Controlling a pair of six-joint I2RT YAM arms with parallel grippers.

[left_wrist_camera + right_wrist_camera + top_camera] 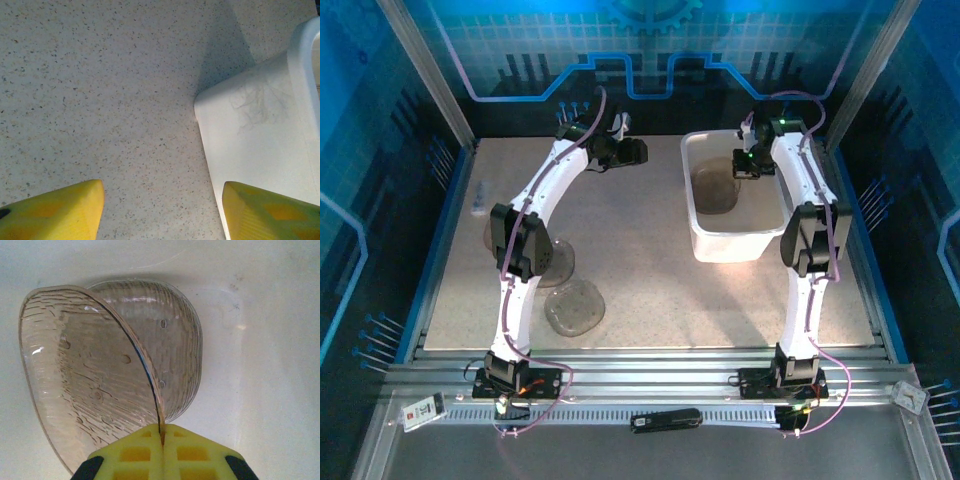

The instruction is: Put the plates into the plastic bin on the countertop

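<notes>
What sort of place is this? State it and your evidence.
Likely a robot test cell mocked up as a kitchen: speckled countertop, blue printed walls, metal rails holding two arms.

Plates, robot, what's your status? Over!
Right gripper shut on a plate, inside the bin. Left gripper open, empty, beside the bin. More plates on countertop. Nothing blocking.

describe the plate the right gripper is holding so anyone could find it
Start at the white plastic bin on the right side of the countertop. Inside it, the right gripper pinches the rim of a ribbed translucent plate. Unlike the second plate lying on the bin floor, this one is tipped up on edge.
</notes>
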